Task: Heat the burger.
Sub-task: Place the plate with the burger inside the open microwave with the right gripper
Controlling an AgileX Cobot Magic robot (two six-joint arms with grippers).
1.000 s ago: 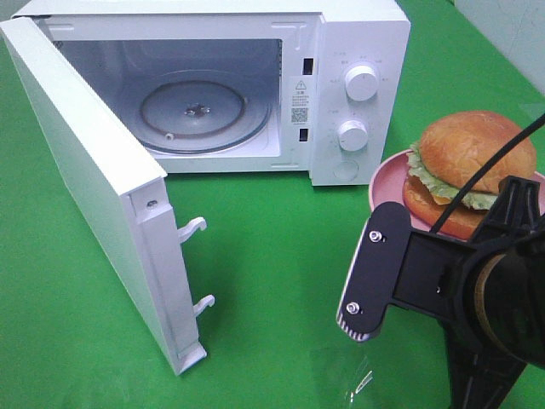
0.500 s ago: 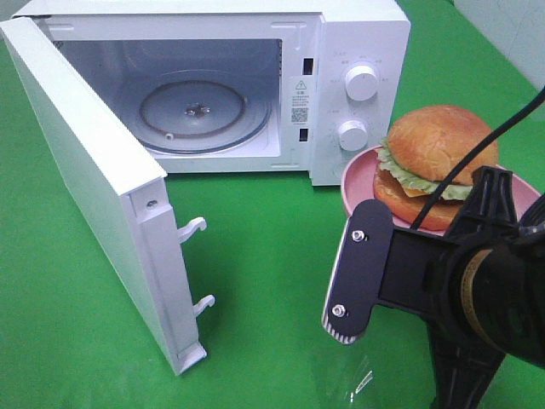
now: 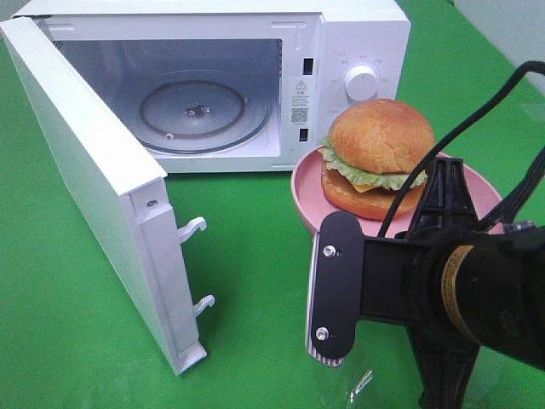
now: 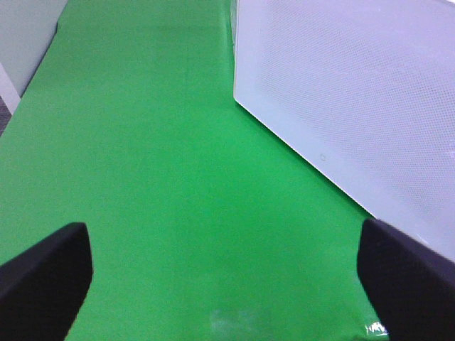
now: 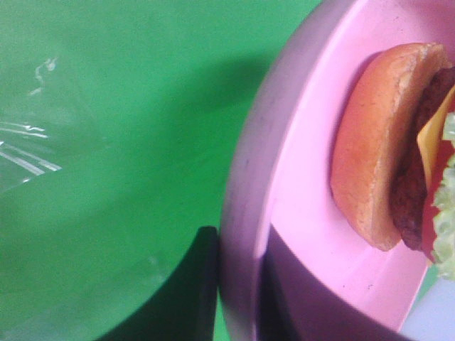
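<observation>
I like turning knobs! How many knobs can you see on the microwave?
1. A white knob sits on the front of the microwave, just above the burger. The burger covers the panel below, so another may be hidden.

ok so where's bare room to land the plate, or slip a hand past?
Bare: the glass turntable inside the microwave, and the green cloth between the open door and the pink plate. Crowded: the right side, where the plate with the burger, held by the right fingers, hangs before the control panel.
</observation>
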